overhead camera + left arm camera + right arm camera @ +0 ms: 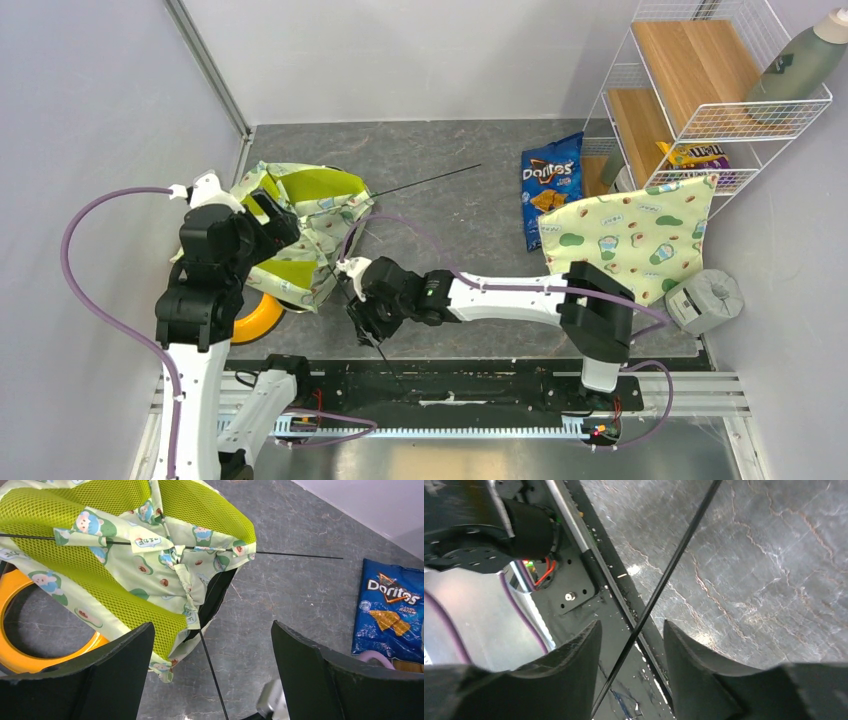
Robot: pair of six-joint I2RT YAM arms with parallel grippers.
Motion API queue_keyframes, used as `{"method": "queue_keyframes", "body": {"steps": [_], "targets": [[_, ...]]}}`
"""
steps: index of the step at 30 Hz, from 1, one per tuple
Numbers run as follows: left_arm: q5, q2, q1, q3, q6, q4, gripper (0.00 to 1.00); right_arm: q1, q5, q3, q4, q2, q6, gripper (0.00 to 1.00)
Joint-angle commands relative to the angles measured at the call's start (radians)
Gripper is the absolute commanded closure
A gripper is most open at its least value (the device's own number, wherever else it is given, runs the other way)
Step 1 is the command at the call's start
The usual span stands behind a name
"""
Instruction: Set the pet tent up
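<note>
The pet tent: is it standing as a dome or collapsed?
Collapsed. The pet tent lies crumpled on the table, and two black poles stick out straight, not bent.

left fingers (115, 672) spread wide, right arm (500, 292) stretched leftward with right fingers (574, 667) parted.

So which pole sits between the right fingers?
The near pole, running from the tent toward the near edge; the far pole points toward the Doritos.
</note>
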Motion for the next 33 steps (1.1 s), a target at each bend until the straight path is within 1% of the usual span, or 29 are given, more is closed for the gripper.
{"method": "queue_keyframes", "body": {"steps": [1,6,8,9,14,21,26,30,33], "targets": [[-0.026,-0.018,0.004,0.008,-0.031,-0.018,0.07,0.013,0.079,0.045,0.04,0.032,0.071,0.48],[-0.026,-0.019,0.004,0.015,-0.028,-0.024,0.07,0.015,0.152,0.052,0.04,0.033,0.088,0.75],[-0.027,-0.018,0.004,0.019,-0.028,-0.024,0.07,0.015,0.16,0.054,0.037,0.034,0.091,0.9],[-0.028,-0.015,0.004,0.022,-0.029,-0.024,0.07,0.015,0.189,0.052,0.037,0.032,0.093,1.0],[-0.028,-0.002,0.004,0.03,-0.029,-0.024,0.08,0.015,0.254,0.017,0.072,0.002,0.101,1.0],[-0.019,0.023,0.003,0.042,-0.033,-0.023,0.08,0.014,0.379,-0.098,0.263,-0.046,0.081,1.0],[0.001,0.047,0.004,0.048,-0.046,-0.024,0.1,0.013,0.519,-0.159,0.361,-0.081,0.07,1.0],[0.013,0.067,0.003,0.05,-0.056,-0.022,0.1,0.014,0.646,-0.195,0.386,-0.123,0.089,1.0],[0.025,0.087,0.004,0.051,-0.059,-0.022,0.11,0.013,0.711,-0.205,0.387,-0.141,0.099,1.0]]}}
